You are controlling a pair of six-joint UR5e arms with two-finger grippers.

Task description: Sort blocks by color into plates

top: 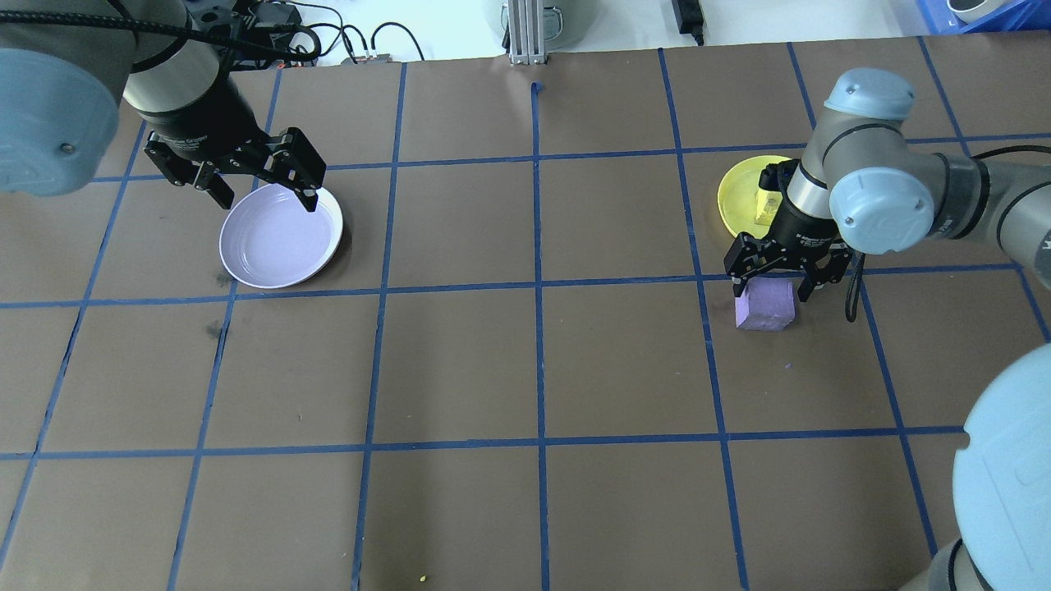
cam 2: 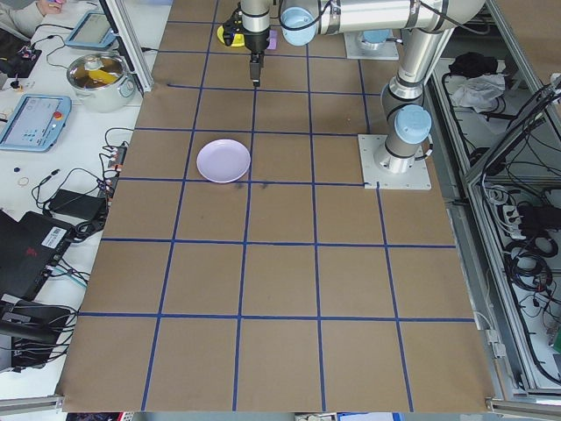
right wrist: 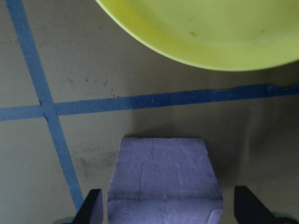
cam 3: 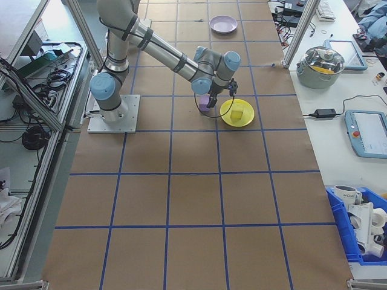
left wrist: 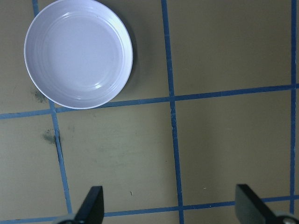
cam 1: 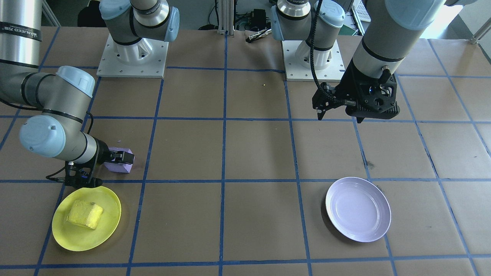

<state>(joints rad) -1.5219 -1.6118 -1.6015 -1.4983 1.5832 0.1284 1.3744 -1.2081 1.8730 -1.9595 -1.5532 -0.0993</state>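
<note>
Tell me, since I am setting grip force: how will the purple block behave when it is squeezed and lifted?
The purple block looks rough and foam-like, so it probably compresses a little and weighs little. Its matte, textured faces should resist slipping. It lies flat on the table between the open fingers of the right tool, so rolling seems unlikely.

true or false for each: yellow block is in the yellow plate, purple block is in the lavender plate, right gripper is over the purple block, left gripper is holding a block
1. The yellow block lies in the yellow plate. True.
2. The purple block lies in the lavender plate. False: it sits on the table beside the yellow plate, and the lavender plate is empty.
3. The right gripper is at the purple block, fingers on either side of it. True; its jaws look open, not yet closed on it.
4. The left gripper holds a block. False: it is open and empty, above the lavender plate's edge.
</note>
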